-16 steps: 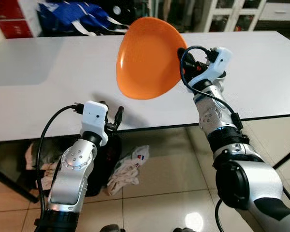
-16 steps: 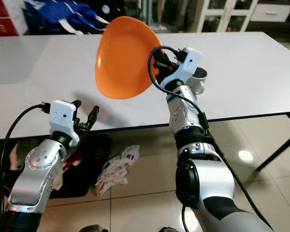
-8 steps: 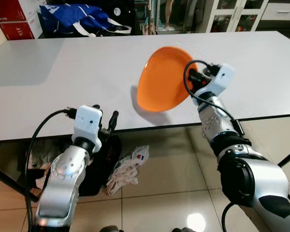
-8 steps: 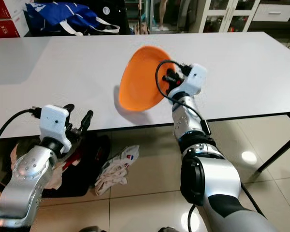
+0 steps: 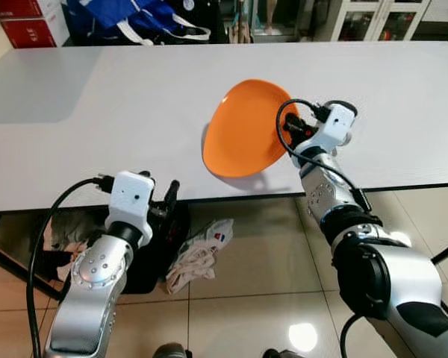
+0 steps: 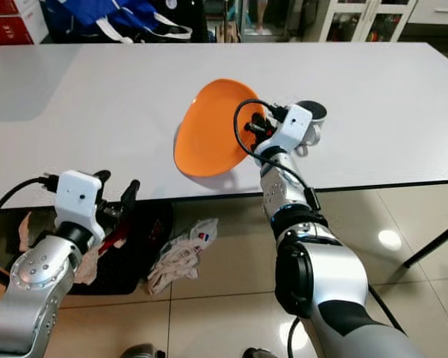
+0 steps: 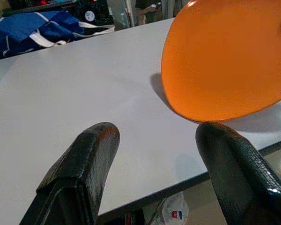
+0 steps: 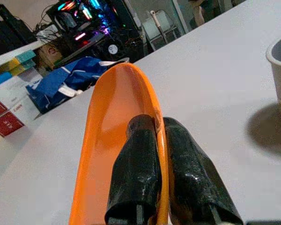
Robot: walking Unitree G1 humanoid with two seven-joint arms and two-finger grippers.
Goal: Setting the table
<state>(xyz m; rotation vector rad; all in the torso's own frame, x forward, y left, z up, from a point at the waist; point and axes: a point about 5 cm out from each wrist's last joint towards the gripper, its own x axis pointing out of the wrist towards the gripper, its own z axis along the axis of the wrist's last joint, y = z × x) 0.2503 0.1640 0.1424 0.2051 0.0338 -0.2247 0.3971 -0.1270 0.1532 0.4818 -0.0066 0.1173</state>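
Observation:
An orange plate (image 5: 246,138) stands tilted on edge over the white table (image 5: 97,112) near its front edge. My right gripper (image 5: 287,134) is shut on the plate's right rim, and its fingers (image 8: 138,164) pinch the rim from both sides. The plate's lower edge (image 7: 192,115) is at the tabletop or just above it; I cannot tell if it touches. A white cup (image 6: 312,113) stands on the table just behind my right wrist. My left gripper (image 5: 168,198) is open and holds nothing, level with the table's front edge, to the left of the plate.
A blue bag (image 5: 134,11) and red boxes (image 5: 30,22) lie beyond the table's far side. Crumpled cloth (image 5: 198,253) and a dark bag (image 5: 153,246) lie on the tiled floor under the table. A table leg (image 6: 433,242) slants at the right.
My right gripper has brought the plate down from high above the table to the tabletop near the front edge. The camera view has shifted; the left arm stays about where it was.

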